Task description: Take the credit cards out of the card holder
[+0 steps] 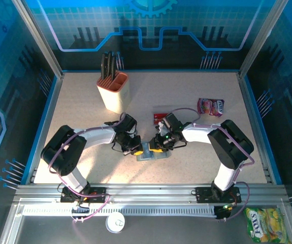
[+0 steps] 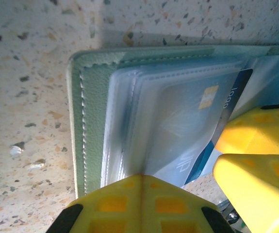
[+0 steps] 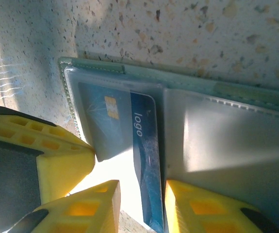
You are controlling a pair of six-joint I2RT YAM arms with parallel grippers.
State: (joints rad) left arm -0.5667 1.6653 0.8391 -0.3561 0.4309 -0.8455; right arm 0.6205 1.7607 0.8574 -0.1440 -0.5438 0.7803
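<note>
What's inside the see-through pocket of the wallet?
A blue plastic card with a gold chip and the word "logo", sticking partly out of the grey-green soft card holder. Whether more cards lie behind it is hidden.

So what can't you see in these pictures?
Top view: the card holder is tiny, half under the left gripper and right gripper; cards uncountable.
Left wrist: the blue card hides mostly behind cloudy sleeves.
Right wrist: the card's end runs off the edge; right gripper's hold unclear.
</note>
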